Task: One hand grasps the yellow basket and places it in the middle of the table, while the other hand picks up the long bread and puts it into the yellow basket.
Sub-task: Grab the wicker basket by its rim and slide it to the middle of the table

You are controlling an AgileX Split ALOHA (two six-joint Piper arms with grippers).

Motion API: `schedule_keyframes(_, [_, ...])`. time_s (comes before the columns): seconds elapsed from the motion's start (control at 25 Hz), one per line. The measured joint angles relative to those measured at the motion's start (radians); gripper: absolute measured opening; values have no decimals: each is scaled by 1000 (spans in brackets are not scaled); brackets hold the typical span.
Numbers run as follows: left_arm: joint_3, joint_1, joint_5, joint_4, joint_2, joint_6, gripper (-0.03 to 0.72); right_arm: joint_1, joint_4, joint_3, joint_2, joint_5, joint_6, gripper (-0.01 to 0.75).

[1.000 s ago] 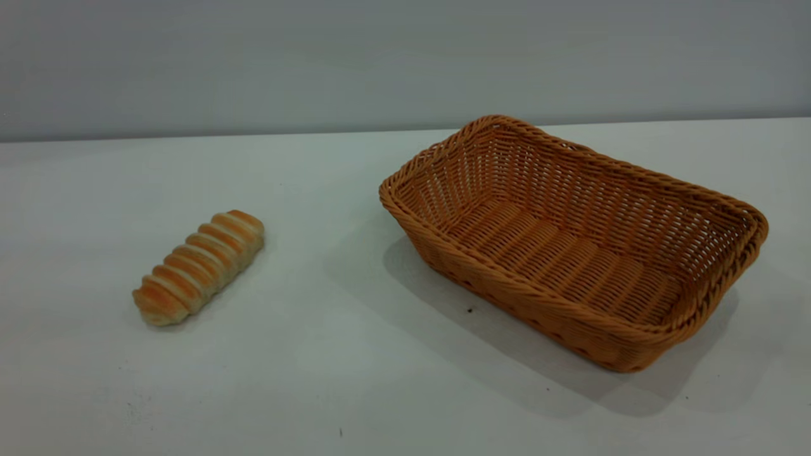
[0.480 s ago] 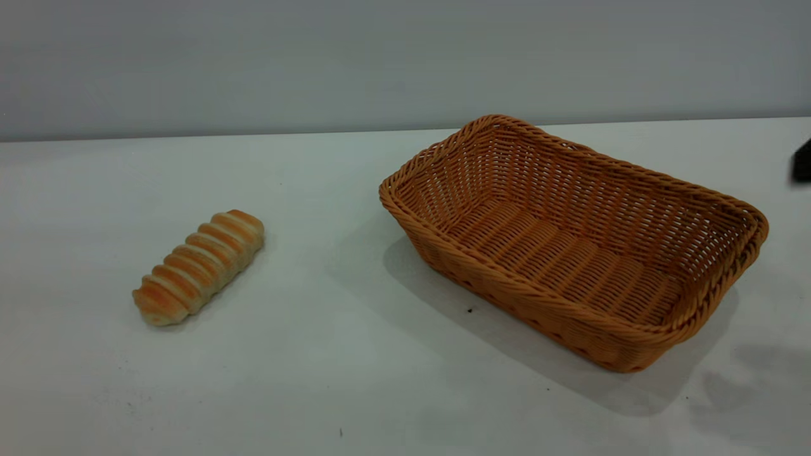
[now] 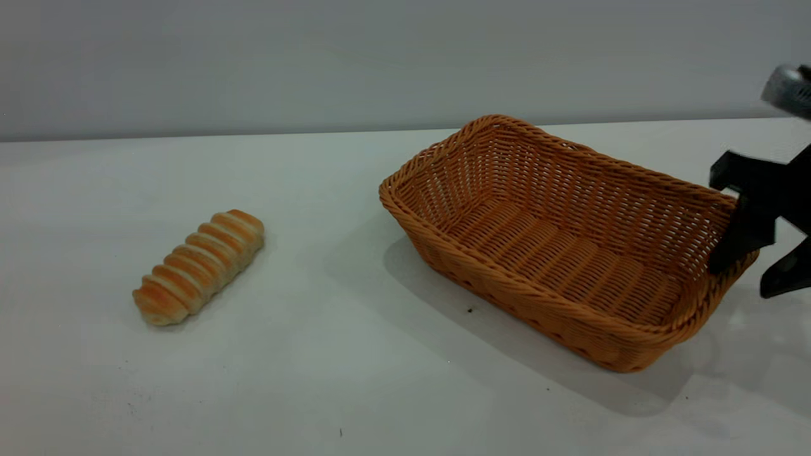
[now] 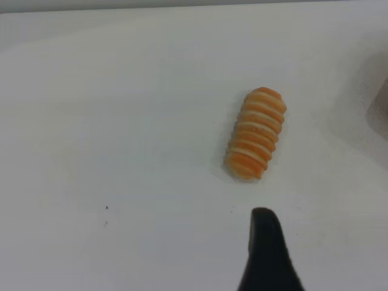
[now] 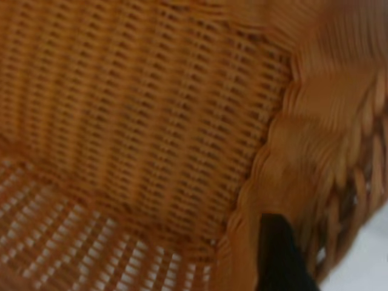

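Observation:
The yellow basket (image 3: 570, 253) is a large orange-tan wicker basket on the right half of the table (image 3: 355, 367). It is empty. My right gripper (image 3: 741, 280) is open and straddles the rim at the basket's right end, one finger inside and one outside. The right wrist view shows the basket's inner wall (image 5: 151, 121) and one black finger (image 5: 276, 254) at the rim. The long bread (image 3: 198, 266) lies on the table at the left. In the left wrist view the bread (image 4: 255, 134) lies beyond one black fingertip (image 4: 265, 233) of my open left gripper, apart from it.
A grey wall runs behind the table's far edge. The white table has a few small dark specks (image 3: 469, 310). Bare table lies between the bread and the basket.
My right gripper has come in from the right edge and down over the basket's right rim. The bread and the basket have not moved.

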Motion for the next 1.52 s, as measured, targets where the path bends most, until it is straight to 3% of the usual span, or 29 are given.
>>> schedule_keyframes(0.2, [0,0,0,0,0,0,536,0,35,-81,124,-8,-3,460])
schedule_keyframes(0.28, [0,0,0,0,0,0,536,0,53,-113,166,2,-3,420])
schedule_keyframes(0.36, [0,0,0,0,0,0,536,0,63,-135,192,15,-3,327])
schedule_keyframes(0.48, [0,0,0,0,0,0,536,-2,106,-147,196,19,14,115])
schedule_keyframes(0.52, [0,0,0,0,0,0,536,-2,97,-156,194,30,0,93])
schedule_keyframes(0.72, [0,0,0,0,0,0,536,26,54,-240,197,134,-58,96])
schedule_keyframes(1.0, [0,0,2,0,0,1,536,189,15,-376,240,252,-54,96])
schedule_keyframes(1.16, [0,0,9,0,0,2,536,232,9,-407,276,259,-46,112])
schedule_keyframes(1.24, [0,0,9,0,0,2,536,231,-4,-410,277,261,-44,158])
schedule_keyframes(1.52, [0,0,11,-1,0,2,536,159,-27,-412,263,344,-39,449])
